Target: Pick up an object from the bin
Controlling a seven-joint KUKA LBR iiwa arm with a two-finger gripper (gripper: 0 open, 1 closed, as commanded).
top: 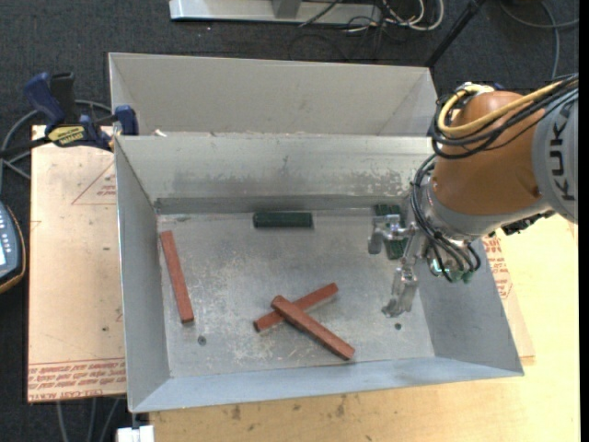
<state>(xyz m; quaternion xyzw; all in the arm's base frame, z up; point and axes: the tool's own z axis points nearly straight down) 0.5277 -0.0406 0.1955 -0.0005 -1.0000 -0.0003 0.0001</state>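
From the camera view, my pincer point(401, 289) hangs low in the right part of the bin point(138, 247), close to the right wall and over a dark green block. The block lies directly under it and I see nothing caught in it. From this angle my wrist covers too much, so I cannot tell whether it is open or closed.

Nothing has been picked so far, as every piece lies flat on the bin floor. Nearest to me after that block is a crossed pair of red-brown sticks point(293, 313), left of my pincer toward the front. One stick rests across the other, so the upper one sits slightly raised and is, I judge, the easier to take. Pulling at the lower one would probably drag both.

Another dark green block point(282, 219) lies along the foot of the back wall. It is touching the wall or almost, which leaves little room on that side. A single red-brown stick point(177, 276) lies by the left wall, well away from me and running nearly parallel to the slope.

Where I hang now suits a start over the green block under me, close to the right wall. I judge that block the likeliest goal, and I would hardly have to shift to reach it.
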